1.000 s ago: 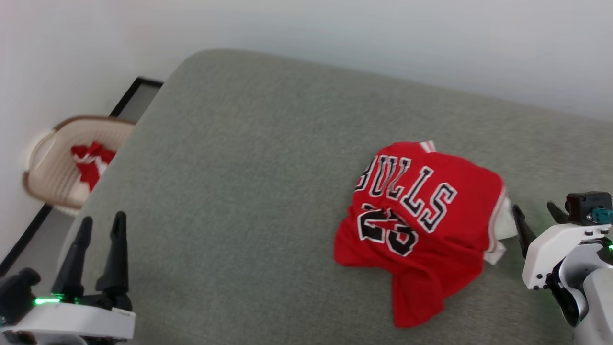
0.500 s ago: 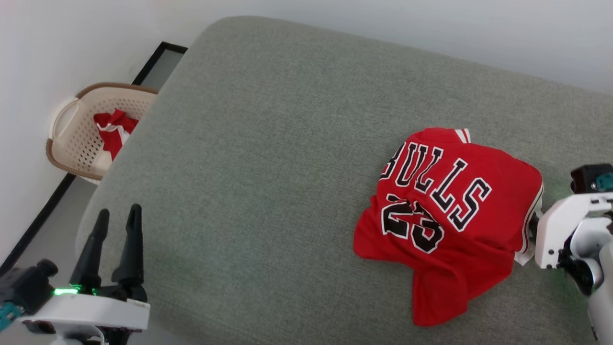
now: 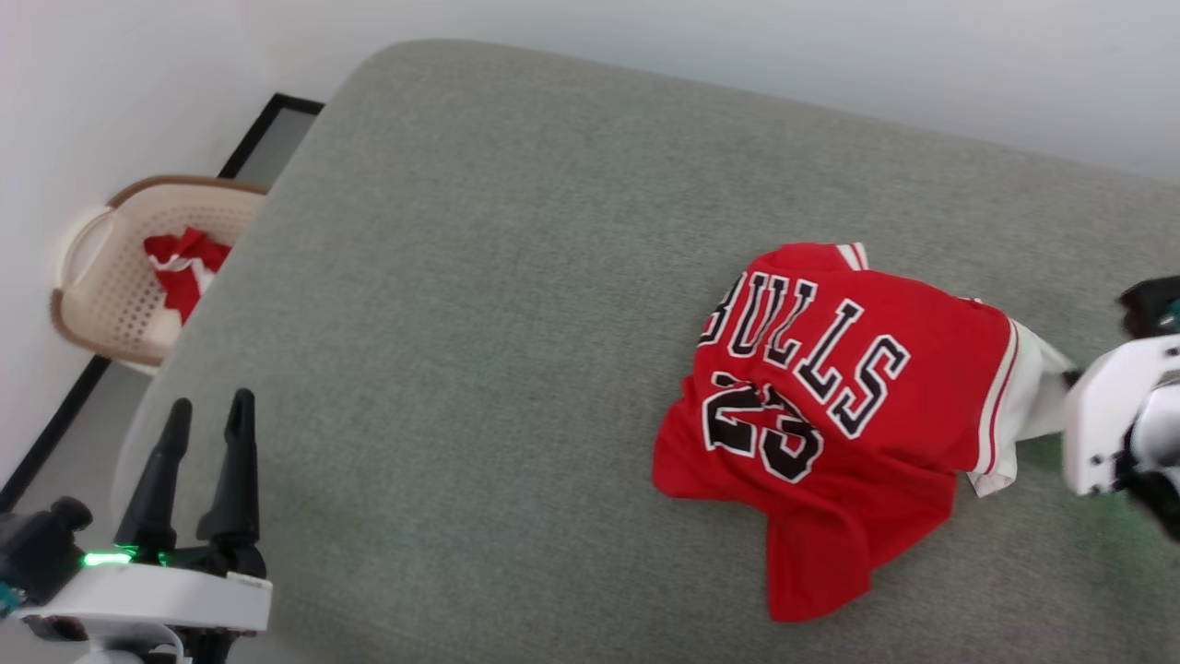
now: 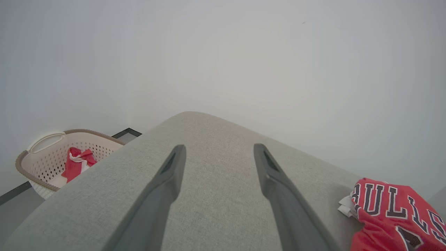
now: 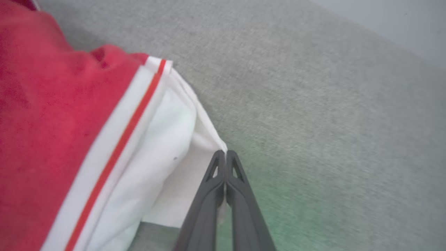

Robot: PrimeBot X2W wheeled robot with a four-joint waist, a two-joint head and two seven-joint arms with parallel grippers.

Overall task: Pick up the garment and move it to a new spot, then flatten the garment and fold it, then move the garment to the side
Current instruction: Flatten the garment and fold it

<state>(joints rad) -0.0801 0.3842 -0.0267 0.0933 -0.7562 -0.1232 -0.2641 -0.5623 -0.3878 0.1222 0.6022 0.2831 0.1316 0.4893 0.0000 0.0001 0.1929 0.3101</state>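
The garment (image 3: 830, 406), a red jersey with black "BULLS" and "23", lies crumpled on the right part of the grey cushion (image 3: 479, 304). Its white sleeve (image 3: 1032, 397) is pulled out to the right. My right gripper (image 5: 225, 155) is shut on the edge of that white sleeve (image 5: 167, 146), the dark fingers pressed together with the cloth pinched at their tips. In the head view, its white wrist housing (image 3: 1111, 424) sits at the right edge. My left gripper (image 3: 205, 420) stands open at the lower left, over the cushion's near corner, nothing between its fingers (image 4: 167, 181). The garment (image 4: 397, 212) also shows in the left wrist view.
A beige laundry basket (image 3: 101, 277) with red and white cloth in it stands on the floor left of the cushion, against the white wall. The cushion's left edge drops to a grey floor with a black strip (image 3: 55, 433). The basket (image 4: 41, 150) appears at the left of the left wrist view.
My right gripper has closed on the white sleeve and drawn it out to the right. The head camera has shifted. The left gripper stays open.
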